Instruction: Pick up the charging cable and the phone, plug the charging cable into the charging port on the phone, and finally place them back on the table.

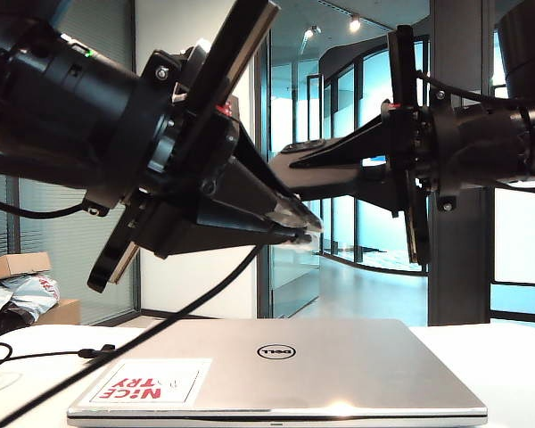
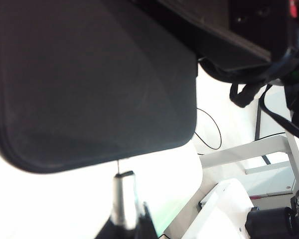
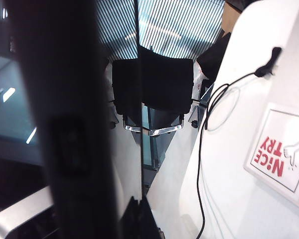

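Exterior view, near to far. A closed silver laptop [image 1: 276, 357] lay at 6 o'clock, bearing a red-and-white sticker [image 1: 147, 382] towards 7 o'clock. It rested on the white table [image 1: 508, 366], which showed at both sides of it.

The black cable [image 1: 160, 321] rose slantwise from 7 o'clock towards the centre. A thinner run of it lay on the table at 8 o'clock.

Above the laptop, both arms met in mid-air. The left gripper [image 1: 305, 230] came in from 9 o'clock and pointed towards 3 o'clock. Its fingers were pressed together on the cable's silver plug [image 2: 123, 191], as the left wrist view showed.

The right gripper [image 1: 283, 168] came in from 3 o'clock and pointed towards 9 o'clock, just above the left one. Its fingers were closed on the phone [image 2: 89, 74].

The phone was held clear of the table. In the left wrist view it appeared as a broad, matte black slab with rounded corners. The plug's thin tip reached the phone's edge, but whether it was seated in the port could not be told. In the right wrist view the phone showed only as a dark, blurred band close to the camera.

Beyond the table, a cardboard box [image 1: 16, 265] stood at 9 o'clock. Farthest off, glass walls ran from 12 to 3 o'clock.
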You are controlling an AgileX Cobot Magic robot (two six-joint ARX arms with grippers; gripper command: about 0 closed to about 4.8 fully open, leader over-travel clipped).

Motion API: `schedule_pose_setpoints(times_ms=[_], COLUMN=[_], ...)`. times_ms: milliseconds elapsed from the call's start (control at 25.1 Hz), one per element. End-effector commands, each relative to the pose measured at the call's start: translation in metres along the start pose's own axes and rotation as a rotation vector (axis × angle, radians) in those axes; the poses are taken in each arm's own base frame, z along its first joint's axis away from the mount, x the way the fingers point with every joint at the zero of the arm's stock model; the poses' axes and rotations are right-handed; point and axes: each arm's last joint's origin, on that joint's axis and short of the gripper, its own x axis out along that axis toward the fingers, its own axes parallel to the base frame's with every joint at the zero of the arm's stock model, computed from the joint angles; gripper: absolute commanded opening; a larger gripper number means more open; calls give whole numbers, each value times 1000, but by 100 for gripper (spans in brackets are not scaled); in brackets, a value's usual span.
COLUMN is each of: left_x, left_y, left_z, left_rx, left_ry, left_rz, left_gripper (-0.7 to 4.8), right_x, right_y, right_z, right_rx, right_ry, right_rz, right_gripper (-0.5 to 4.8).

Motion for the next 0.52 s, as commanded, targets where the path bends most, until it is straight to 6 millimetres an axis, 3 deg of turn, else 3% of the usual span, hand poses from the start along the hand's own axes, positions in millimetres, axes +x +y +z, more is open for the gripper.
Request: schedule_pose_setpoints(times_ms=[40, 519], left_x=[0, 0], left_y=[-3, -3], left_z=[3, 3], left_rx=[9, 10], left_ry=[-28, -30], left_rz=[-17, -20], left_gripper=[-6, -6], right_x=[-1, -1], right_y=[4, 8], right_z=[-1, 0], right_rx=[26, 5], right_ry=[-11, -68], right_rz=[21, 47], right_gripper=[-6, -6])
